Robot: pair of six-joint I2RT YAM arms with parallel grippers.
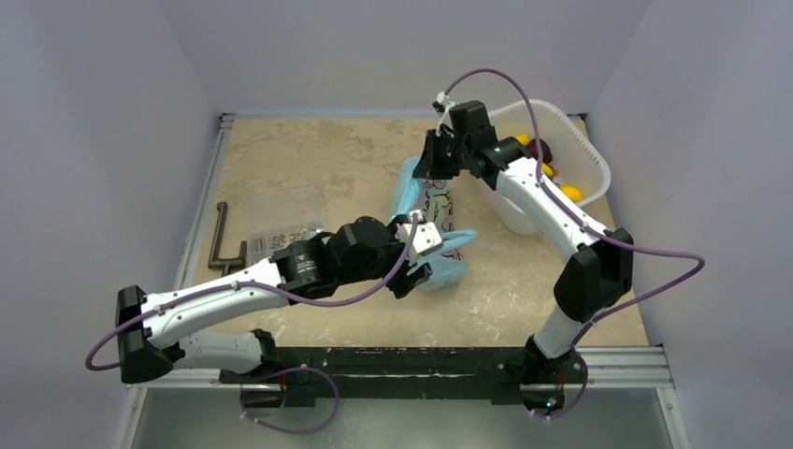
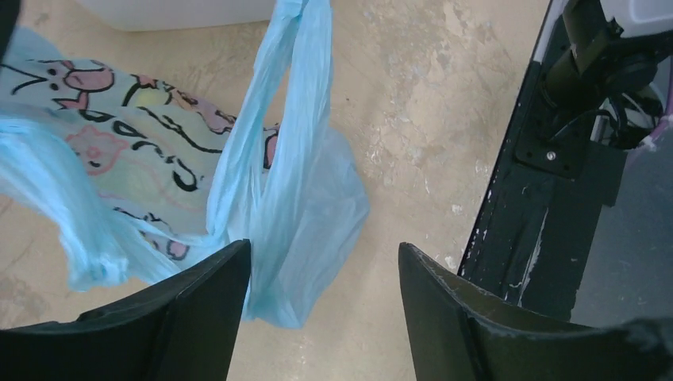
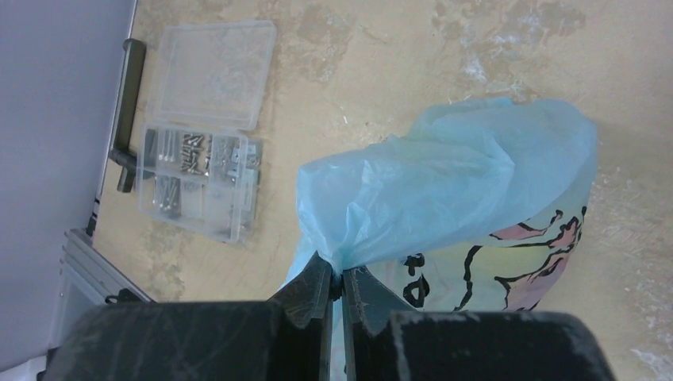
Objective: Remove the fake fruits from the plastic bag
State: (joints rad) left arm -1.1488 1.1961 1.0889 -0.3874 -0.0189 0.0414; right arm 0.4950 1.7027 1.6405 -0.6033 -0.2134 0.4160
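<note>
While my right claw point(image 3: 337, 290) was clamped tight on a gathered fold of the thin, crinkly light-blue plastic bag point(image 3: 452, 182) with its pink-and-white cartoon print, the bag was drawn up at that end over the mottled beige surface point(image 1: 309, 150). Its other end trailed down near my left claw point(image 2: 321, 252). That left claw stood wide and gripped nothing, with a blue corner of film just ahead of its fingers.

Several small glossy fake fruits point(image 1: 570, 193), yellow and dark red, lay in the white plastic basket point(image 1: 578, 131) beside my right arm. Whether any were inside the bag I could not tell; the film hid its inside and it looked limp.

The weak point, as I judged it, was that single pinch. The film was slick and thin, so a sharp pull could have slid it out of my fingers or torn it.

If my left claw had closed carelessly, it might have caught only a loop handle, or clamped both layers together and sealed a fruit inside.

Any fruit shaken loose could have rolled across the surface toward the clear flat plastic box of small metal parts point(image 3: 198, 178), or off the edge.
</note>
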